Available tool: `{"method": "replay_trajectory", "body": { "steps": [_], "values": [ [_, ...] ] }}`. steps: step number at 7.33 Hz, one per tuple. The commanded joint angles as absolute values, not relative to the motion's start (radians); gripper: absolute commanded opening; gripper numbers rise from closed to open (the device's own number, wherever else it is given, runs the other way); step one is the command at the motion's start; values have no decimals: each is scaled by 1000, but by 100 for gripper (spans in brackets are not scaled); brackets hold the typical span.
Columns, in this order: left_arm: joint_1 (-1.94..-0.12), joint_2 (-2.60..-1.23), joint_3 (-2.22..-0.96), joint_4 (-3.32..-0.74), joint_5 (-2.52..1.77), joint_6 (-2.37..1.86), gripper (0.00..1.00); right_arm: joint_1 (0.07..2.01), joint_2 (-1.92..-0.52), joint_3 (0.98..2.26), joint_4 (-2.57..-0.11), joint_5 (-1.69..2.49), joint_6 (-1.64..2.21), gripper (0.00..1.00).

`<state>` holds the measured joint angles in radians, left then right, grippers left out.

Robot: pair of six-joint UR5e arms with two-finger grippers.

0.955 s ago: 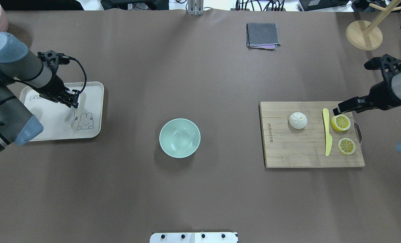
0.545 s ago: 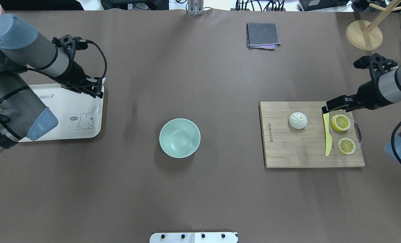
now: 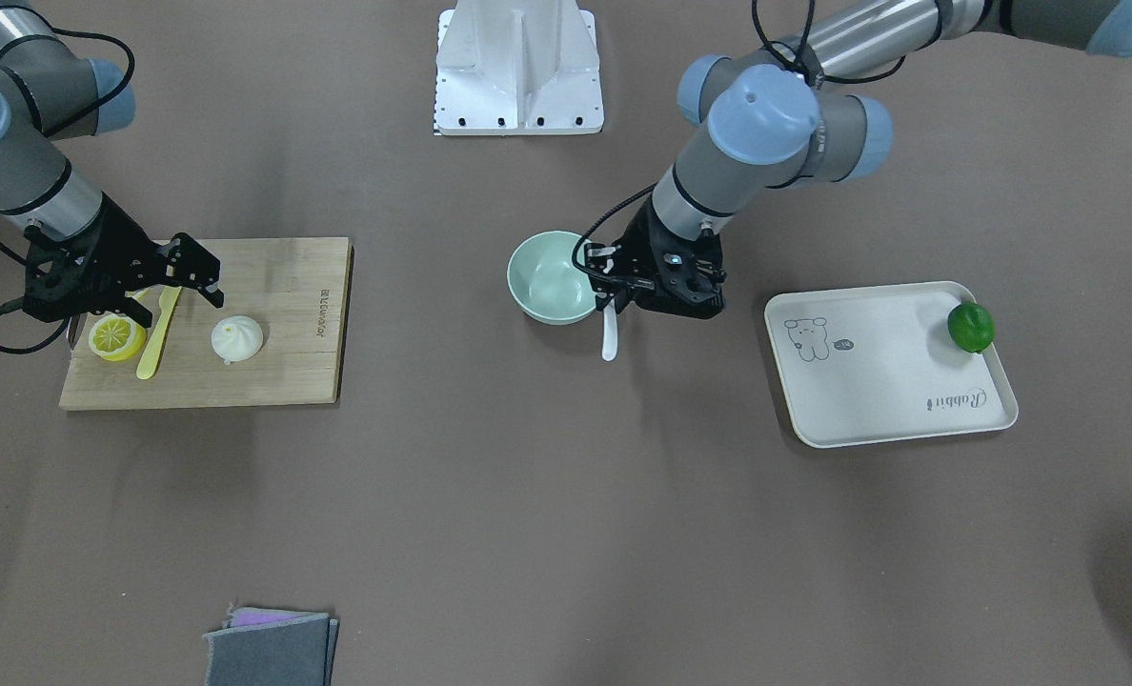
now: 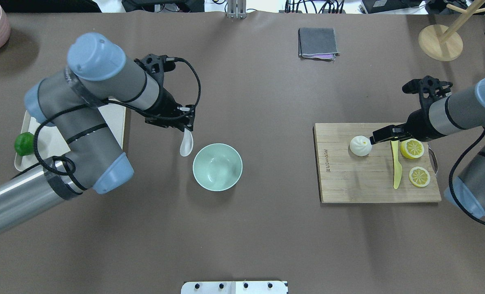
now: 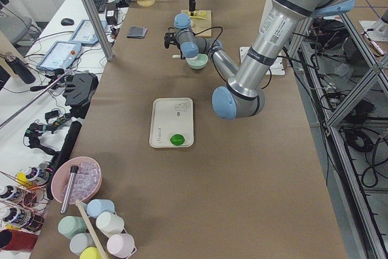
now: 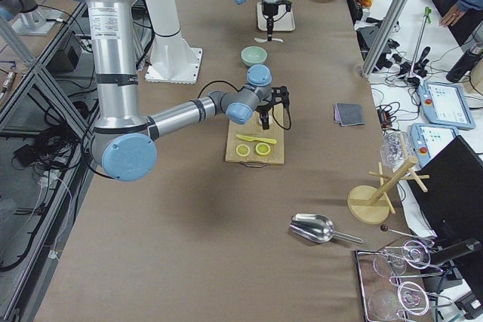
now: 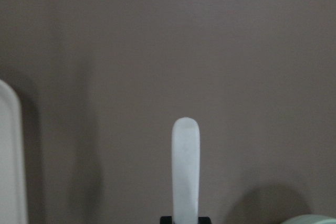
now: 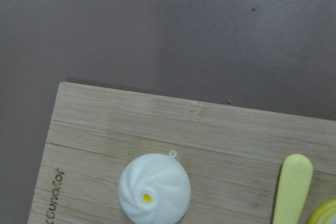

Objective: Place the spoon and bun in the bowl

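Below the left gripper, which pinches its short handle, the spoon hangs scoop-down. It is just beside the bowl and not over it, probably mid-carry. Just past the right gripper the bun rests on the cutting board. The jaws look spread for a grasp, though from overhead one finger hides the other.

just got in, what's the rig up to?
The left gripper holds the spoon by its handle, scoop hanging beside the bowl, not over it. The right gripper hovers by the bun, which lies on the cutting board, not yet gripped. The bowl is empty.
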<state>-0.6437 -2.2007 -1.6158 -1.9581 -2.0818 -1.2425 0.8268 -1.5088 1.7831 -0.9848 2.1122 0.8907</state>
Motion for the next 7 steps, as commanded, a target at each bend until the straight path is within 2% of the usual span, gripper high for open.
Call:
{"method": "replay_trajectory", "body": {
  "steps": [1, 2, 4, 5, 6, 7],
  "values": [
    [-585, -2215, -1612, -1962, -2024, -1262, 67, 784, -1506, 1776, -986, 2065, 891, 95],
    [-580, -2217, -1617, -1962, -2010, -1272, 98, 772, -1499, 1776, -988, 2054, 893, 91],
    [-583, -2209, -1620, -1962, -2010, -1273, 98, 721, -1456, 1763, -996, 2011, 906, 86],
    [-591, -2207, -1623, -1962, -2010, -1275, 98, 710, -1444, 1737, -994, 1981, 907, 75],
    [-618, -2204, -1623, -1959, -2019, -1270, 98, 712, -1443, 1733, -994, 1973, 907, 29],
    [-650, -2172, -1649, -1957, -2035, -1264, 98, 712, -1442, 1744, -993, 1974, 907, 0]
  ]
}}
